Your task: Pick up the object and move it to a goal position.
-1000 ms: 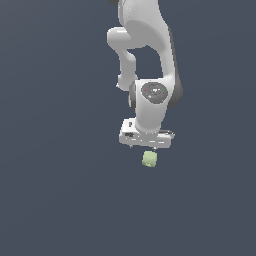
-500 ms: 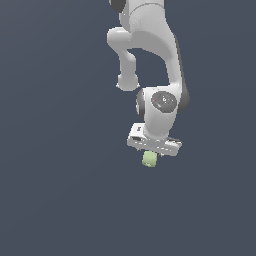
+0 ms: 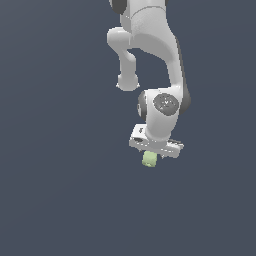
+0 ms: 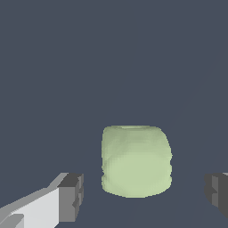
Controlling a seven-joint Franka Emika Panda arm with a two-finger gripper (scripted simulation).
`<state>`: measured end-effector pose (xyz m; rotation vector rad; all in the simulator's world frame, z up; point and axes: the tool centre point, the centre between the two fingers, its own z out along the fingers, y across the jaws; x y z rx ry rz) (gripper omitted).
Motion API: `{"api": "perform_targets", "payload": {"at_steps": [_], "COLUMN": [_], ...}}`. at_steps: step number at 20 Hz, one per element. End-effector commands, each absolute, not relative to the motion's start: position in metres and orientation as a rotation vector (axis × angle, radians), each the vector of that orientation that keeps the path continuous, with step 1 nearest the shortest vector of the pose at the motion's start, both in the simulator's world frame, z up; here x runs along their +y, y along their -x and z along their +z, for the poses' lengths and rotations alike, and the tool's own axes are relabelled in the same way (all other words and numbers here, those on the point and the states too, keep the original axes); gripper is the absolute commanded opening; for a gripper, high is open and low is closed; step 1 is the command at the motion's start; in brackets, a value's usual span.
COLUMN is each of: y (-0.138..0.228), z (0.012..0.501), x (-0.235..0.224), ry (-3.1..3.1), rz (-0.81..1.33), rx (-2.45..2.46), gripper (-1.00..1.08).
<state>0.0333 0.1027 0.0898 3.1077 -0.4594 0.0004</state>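
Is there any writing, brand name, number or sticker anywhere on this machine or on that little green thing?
None: no text can be read in either view.
The white arm shows plain casing, with no logo or number.
The pale green object has bare faces, with no label.
The gripper and its grey fingertips carry no markings.
The dark floor is blank.

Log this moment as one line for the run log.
phase: pre-grasp | end effector: open, straddling pale green lump, pads apart from it | lump: on surface, not lifted
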Motion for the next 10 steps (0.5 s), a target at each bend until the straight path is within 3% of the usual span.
{"api": "perform_targets", "payload": {"at_steps": [1,10], "y": [-0.033,-0.032], "z": [0.085,0.045], "x": [0.102,0.103], "ry": [-3.107,-3.107], "rz": [0.000,0.000], "rx": [-0.461,-0.466], "gripper": [1.00,1.00]}}
